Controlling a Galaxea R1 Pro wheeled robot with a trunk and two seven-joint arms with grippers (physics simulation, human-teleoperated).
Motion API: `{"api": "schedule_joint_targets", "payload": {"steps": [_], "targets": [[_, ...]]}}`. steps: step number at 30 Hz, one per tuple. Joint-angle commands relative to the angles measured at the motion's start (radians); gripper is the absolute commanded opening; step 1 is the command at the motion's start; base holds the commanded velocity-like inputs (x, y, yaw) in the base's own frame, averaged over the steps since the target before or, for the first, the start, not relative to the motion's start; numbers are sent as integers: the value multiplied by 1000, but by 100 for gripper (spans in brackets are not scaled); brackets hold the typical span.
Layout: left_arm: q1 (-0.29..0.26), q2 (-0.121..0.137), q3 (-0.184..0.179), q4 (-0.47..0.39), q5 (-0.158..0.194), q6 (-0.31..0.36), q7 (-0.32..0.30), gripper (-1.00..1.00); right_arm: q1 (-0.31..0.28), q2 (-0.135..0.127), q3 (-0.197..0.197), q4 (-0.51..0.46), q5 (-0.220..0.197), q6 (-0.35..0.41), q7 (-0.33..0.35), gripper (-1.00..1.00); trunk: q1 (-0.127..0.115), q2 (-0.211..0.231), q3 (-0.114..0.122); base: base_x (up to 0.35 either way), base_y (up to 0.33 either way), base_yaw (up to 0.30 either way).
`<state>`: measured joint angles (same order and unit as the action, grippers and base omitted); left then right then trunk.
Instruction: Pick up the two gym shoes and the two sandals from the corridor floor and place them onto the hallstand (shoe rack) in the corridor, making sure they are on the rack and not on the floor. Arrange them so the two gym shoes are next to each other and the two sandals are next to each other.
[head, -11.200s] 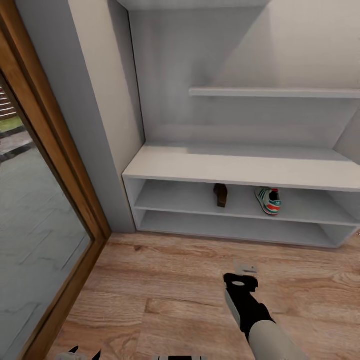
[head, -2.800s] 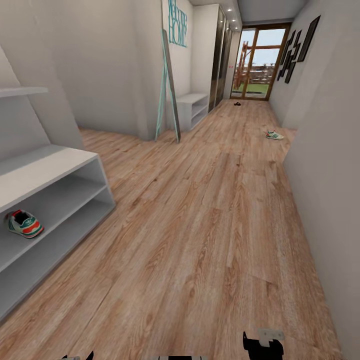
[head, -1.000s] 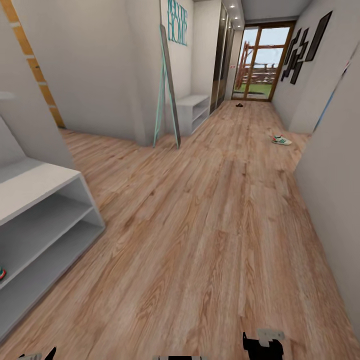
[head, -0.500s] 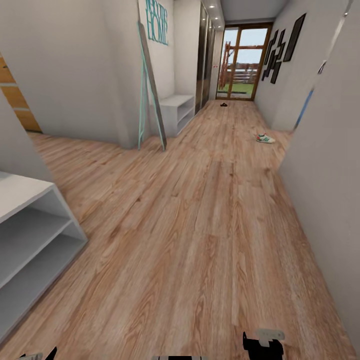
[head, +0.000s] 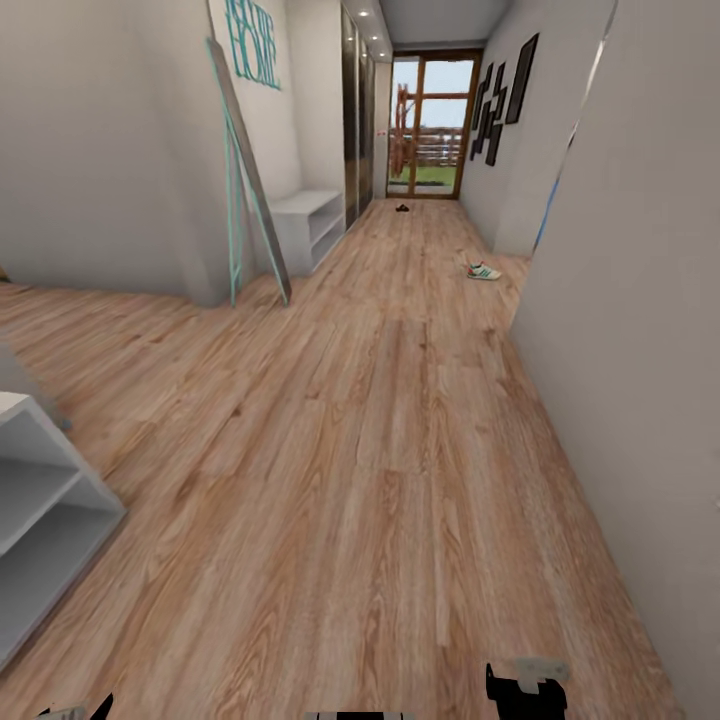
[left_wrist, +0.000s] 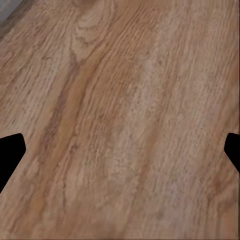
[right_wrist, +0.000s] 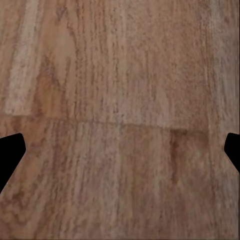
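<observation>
Both grippers hang over bare floor: in the left wrist view our left gripper (left_wrist: 120, 150) shows 2 dark fingertips spread wide apart with only wood grain between them, and our right gripper (right_wrist: 120, 150) stands the same way in the right wrist view, wide open and holding nothing. In the head view, the right gripper's dark end sits at the lower edge, low over the corridor floor (head: 380, 450). We see 1 gym shoe (head: 483, 271) lying on the planks far down the corridor, close to the right-hand wall. A small dark shape, probably 1 sandal (head: 402, 208), lies farther still, near the glass door (head: 430, 125); it is too small to tell for certain. The corner of the shoe rack (head: 40, 500) shows at the left edge, with 2 open shelves. A tall mirror (head: 250, 180) leans against the left wall, just beside a low white bench (head: 305, 215).
</observation>
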<state>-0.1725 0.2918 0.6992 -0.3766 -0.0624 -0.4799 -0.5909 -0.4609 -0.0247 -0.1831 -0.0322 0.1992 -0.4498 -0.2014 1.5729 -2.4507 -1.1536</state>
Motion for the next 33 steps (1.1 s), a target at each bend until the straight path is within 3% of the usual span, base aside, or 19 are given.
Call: {"api": "schedule_joint_targets", "payload": {"steps": [1, 12, 33], "targets": [[-1, 0, 9, 1, -7, -3, -7, 100, -1, 0, -7, 2, 11, -3, -4, 100, 0, 0, -1, 274, 0, -250], [-1, 0, 11, 1, -7, -3, -6, 100, -1, 0, -7, 2, 10, -3, -4, 100, 0, 0, -1, 317, 0, -182], [-1, -5, 6, 9, -7, -3, -6, 100, -1, 0, -5, 3, 15, -4, 2, 100, 0, 0, -1, 336, 0, -10]]}}
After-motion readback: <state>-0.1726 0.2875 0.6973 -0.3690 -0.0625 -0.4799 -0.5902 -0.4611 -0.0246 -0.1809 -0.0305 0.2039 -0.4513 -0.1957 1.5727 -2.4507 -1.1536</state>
